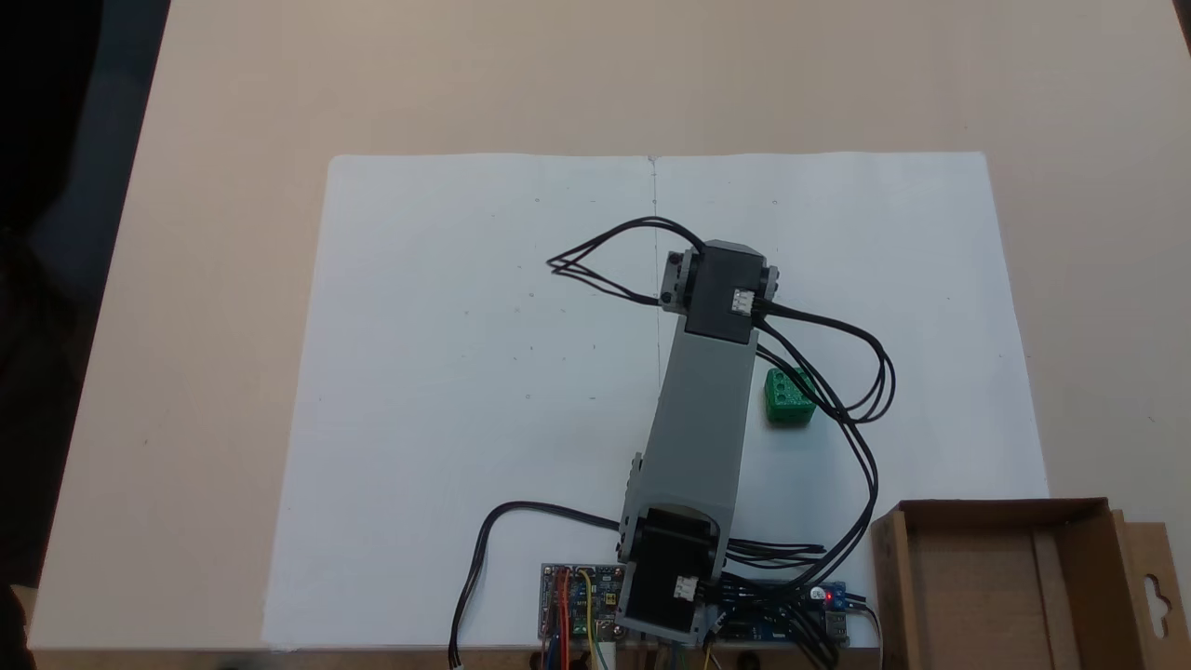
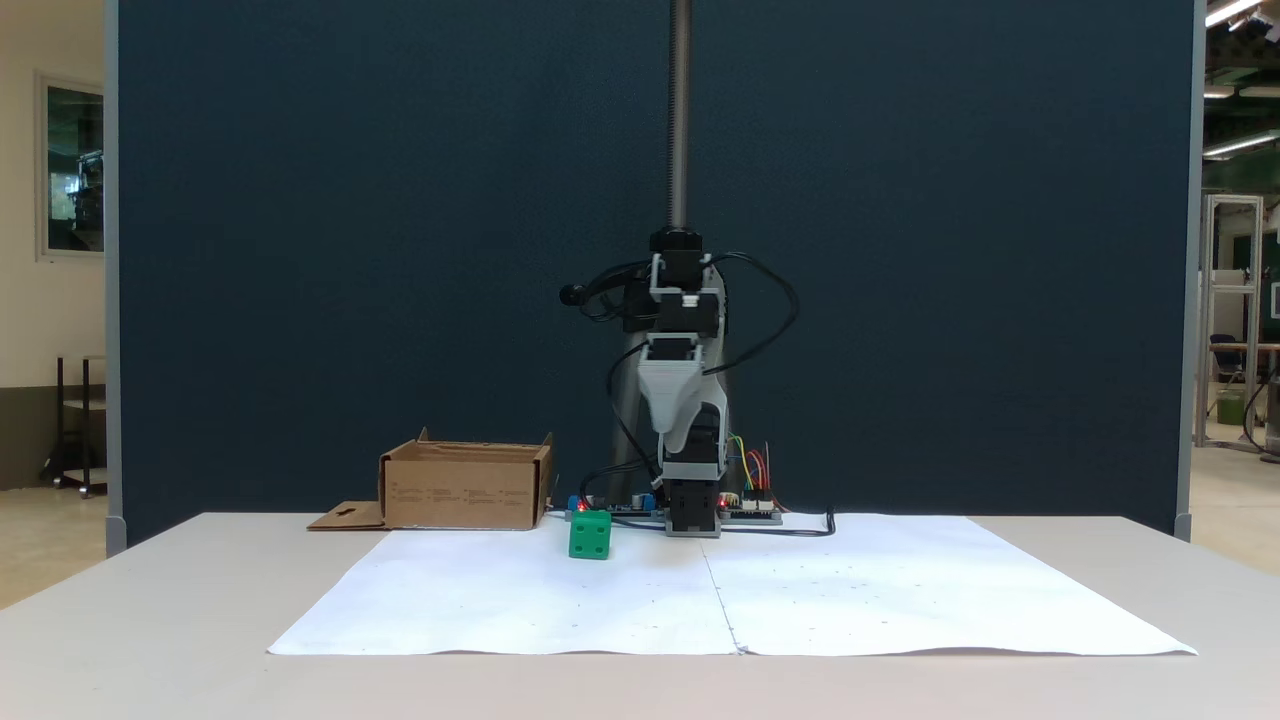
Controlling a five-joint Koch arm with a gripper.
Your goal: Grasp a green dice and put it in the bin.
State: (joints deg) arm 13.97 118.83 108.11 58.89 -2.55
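- My arm point(image 1: 696, 409) is folded up over its base, the upper link leaning away from the base toward the middle of the paper in the fixed view from above, and the forearm doubled back down.
- In the fixed view from the front, my tool point(image 2: 672, 440) hangs pointing downward, raised well above the desk and right in front of my own base.
- Only one grey tapered jaw faces that camera, so I cannot tell whether the tool is released or clenched. Nothing shows in it.
- Black cables point(image 1: 842, 372) loop out from my upper joints; from above, one loop crosses just beside the green dice point(image 1: 788, 397).
- The green dice point(image 2: 590, 535) sits on the white paper sheet point(image 1: 465, 391), near my base and apart from the tool, between my arm and the bin in both fixed views.
- Circuit boards point(image 1: 582, 600) with coloured wires lie at my base, along the paper's edge.
- The paper covers much of the desk point(image 1: 205, 233).
- The bin point(image 1: 1010, 586) stands on the desk beside the paper's corner, its flap with a hanger hole point(image 1: 1154, 596) folded outward. An inner divider strip runs across its floor, and the part I can see holds nothing.
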